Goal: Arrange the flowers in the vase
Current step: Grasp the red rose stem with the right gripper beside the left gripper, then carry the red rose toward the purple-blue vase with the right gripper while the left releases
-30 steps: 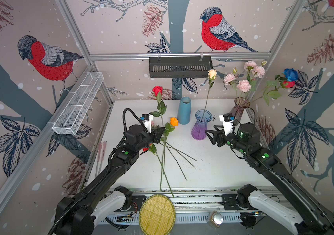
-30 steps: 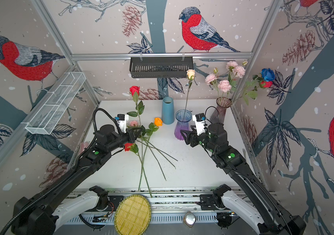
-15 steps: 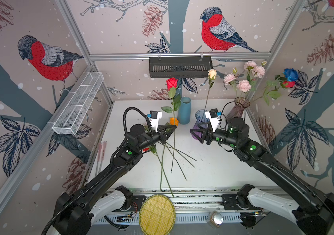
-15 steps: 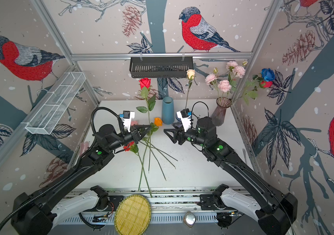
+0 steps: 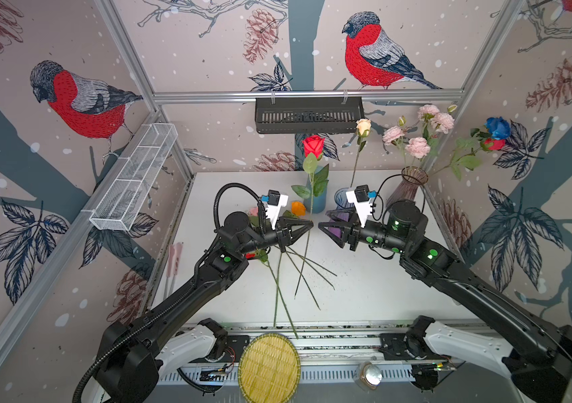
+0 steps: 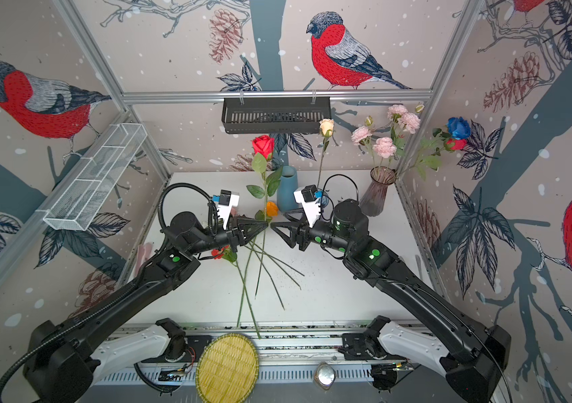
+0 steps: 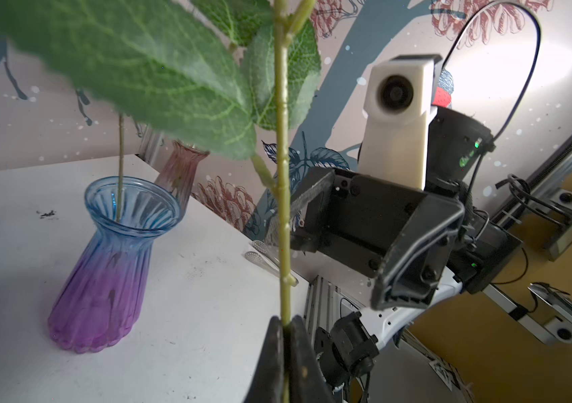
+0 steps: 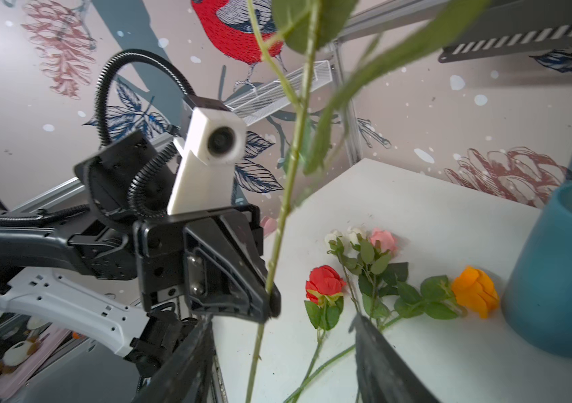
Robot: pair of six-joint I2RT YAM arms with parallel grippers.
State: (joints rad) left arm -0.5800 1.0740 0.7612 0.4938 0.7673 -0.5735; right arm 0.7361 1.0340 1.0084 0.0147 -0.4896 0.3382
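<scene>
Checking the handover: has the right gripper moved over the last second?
Yes. The right gripper has swung left, away from the blue-purple vase, and now faces the red rose stem.

The blue-and-purple vase [image 7: 110,265] is shiny, ribbed glass, the teal vase [image 8: 563,275] looks dull and smooth, the red rose [image 5: 313,146] has leaves like thin cloth with veins, and the round yellow tray [image 5: 268,370] is woven and rough.

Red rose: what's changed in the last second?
Left gripper carried the red rose toward the middle. Right gripper swung in from the blue-purple vase; its open jaws face the stem. Unchanged: left grip, loose flowers on the table.
</scene>
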